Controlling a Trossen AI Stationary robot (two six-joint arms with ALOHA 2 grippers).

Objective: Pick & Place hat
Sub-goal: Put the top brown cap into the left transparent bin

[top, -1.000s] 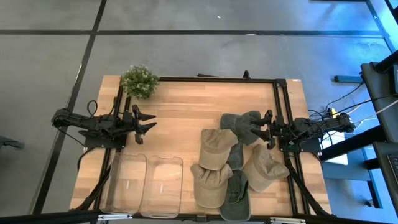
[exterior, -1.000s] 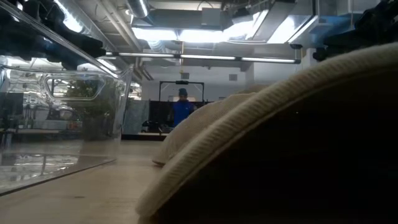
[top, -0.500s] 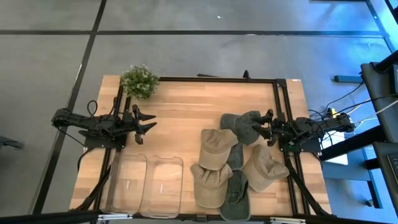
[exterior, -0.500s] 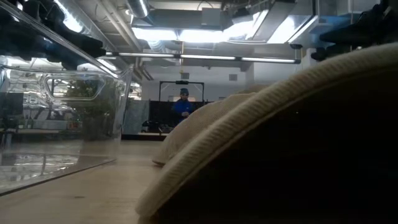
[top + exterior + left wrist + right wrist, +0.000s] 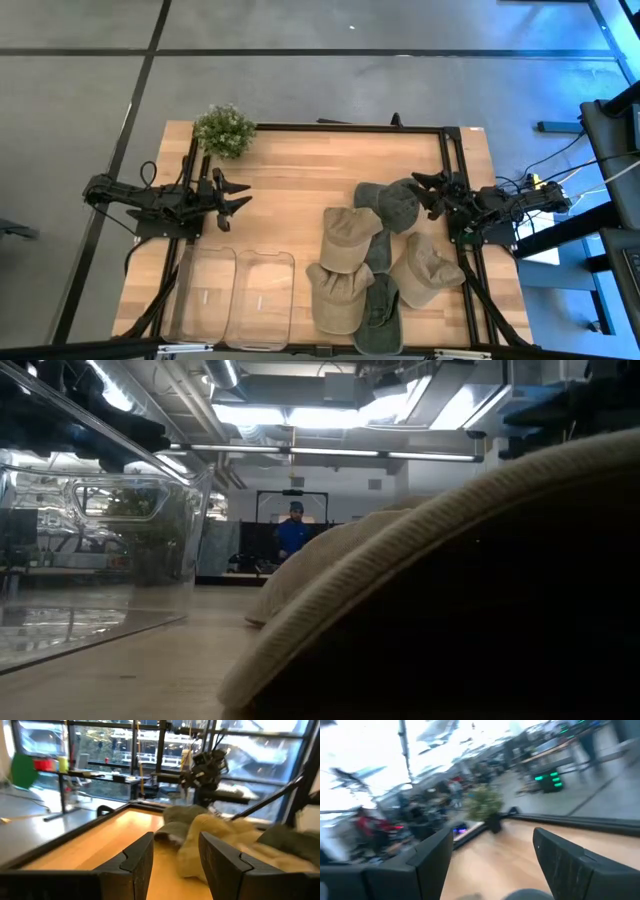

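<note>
Beside soft, floppy green hat (image 5: 393, 205), right gripper (image 5: 423, 190) spread; left gripper (image 5: 238, 195) likewise.

One camera hangs overhead, looking straight down on the whole counter (image 5: 300, 165). Another sits at counter height, pressed close against a tan hat (image 5: 450, 600), facing the room. Each wrist camera looks forward between its own fingers; the left one and the overhead share the hats.

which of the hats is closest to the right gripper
The dark green hat at the far end of the pile, just beside the open right gripper; the tan hats lie farther off toward the bins.
</note>
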